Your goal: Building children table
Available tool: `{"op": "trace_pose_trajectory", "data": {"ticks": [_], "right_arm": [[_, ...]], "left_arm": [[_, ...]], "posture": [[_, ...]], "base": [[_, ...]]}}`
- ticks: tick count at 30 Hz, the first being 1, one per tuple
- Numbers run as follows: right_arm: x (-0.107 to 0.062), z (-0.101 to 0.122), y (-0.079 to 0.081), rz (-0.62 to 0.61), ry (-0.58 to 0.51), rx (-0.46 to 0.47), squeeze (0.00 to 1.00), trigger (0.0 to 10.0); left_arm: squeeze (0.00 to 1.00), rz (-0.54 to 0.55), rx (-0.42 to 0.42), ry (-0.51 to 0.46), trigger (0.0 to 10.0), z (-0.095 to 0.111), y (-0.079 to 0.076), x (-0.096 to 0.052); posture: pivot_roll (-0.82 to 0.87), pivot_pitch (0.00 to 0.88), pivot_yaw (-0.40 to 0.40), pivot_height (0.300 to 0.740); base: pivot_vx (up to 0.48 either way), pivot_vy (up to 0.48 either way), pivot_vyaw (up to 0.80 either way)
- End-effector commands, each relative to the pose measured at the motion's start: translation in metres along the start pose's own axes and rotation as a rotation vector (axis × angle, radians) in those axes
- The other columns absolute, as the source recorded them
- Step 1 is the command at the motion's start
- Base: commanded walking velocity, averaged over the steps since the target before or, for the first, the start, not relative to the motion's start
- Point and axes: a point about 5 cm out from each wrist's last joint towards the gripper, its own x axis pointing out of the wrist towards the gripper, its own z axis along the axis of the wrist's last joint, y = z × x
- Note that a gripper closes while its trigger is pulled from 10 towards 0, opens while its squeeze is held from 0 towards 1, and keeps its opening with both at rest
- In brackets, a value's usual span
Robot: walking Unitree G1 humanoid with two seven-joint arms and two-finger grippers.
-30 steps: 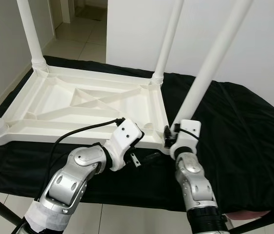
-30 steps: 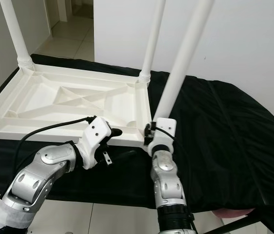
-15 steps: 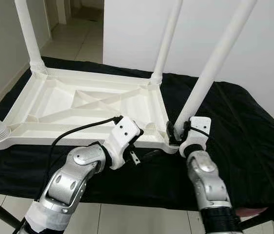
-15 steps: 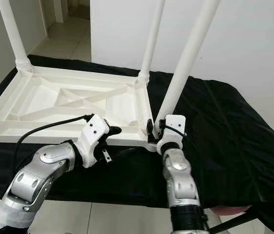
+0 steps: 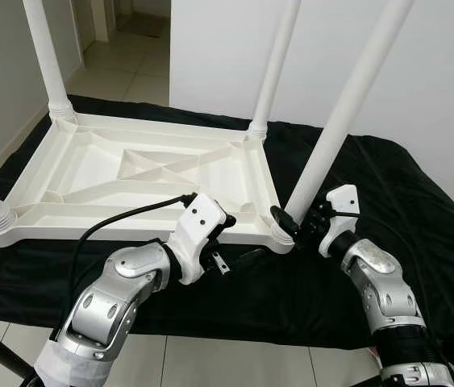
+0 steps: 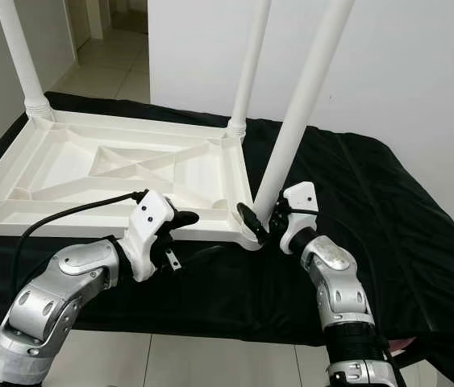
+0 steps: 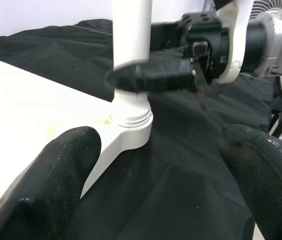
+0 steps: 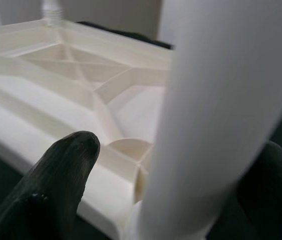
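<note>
Here I see my right gripper (image 5: 291,222) with its two black fingers spread around the base of the near-right leg (image 5: 346,113), one finger (image 8: 55,185) on each side of the white tube; whether they press on it I cannot tell. My left gripper (image 6: 180,219) hovers at the near edge of the upturned table (image 5: 89,173), its fingers (image 7: 55,175) wide apart and gripping nothing, pointed toward that same corner socket. The table is smooth white plastic, lying top-down on a black cloth (image 5: 388,210) that drapes over a raised surface, its underside ribbed with crossing braces. Round tube legs stand up from its corners, each seated in a ridged collar. Behind are a white wall (image 5: 227,48) and a tiled floor (image 5: 134,68) through a doorway.
</note>
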Motion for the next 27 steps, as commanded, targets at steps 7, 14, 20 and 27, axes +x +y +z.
{"op": "trace_pose_trajectory", "data": {"ticks": [7, 14, 20, 27], "right_arm": [[0.023, -0.029, 0.002, 0.121, 0.116, 0.033, 0.0, 10.0], [0.041, -0.033, 0.008, 0.151, 0.125, 0.046, 0.0, 10.0], [0.051, -0.031, 0.011, 0.139, 0.129, 0.036, 0.0, 10.0], [0.055, -0.037, 0.017, 0.16, 0.155, 0.072, 0.0, 0.0]], "left_arm": [[0.0, -0.026, 0.004, 0.001, 10.0, 0.003, -0.003, -0.001], [0.0, -0.02, 0.014, 0.006, 10.0, 0.004, -0.003, -0.001], [0.0, -0.019, 0.019, 0.005, 10.0, 0.005, -0.003, -0.002], [0.0, -0.002, 0.025, 0.006, 10.0, 0.005, -0.001, -0.003]], "posture": [[0.08, 0.0, -0.109, 0.74], [0.09, 0.0, -0.11, 0.74], [0.1, 0.0, -0.117, 0.74], [0.11, 0.0, -0.123, 0.74]], "base": [[0.0, 0.0, 0.0], [0.0, 0.0, 0.0], [0.0, 0.0, 0.0], [0.0, 0.0, 0.0]]}}
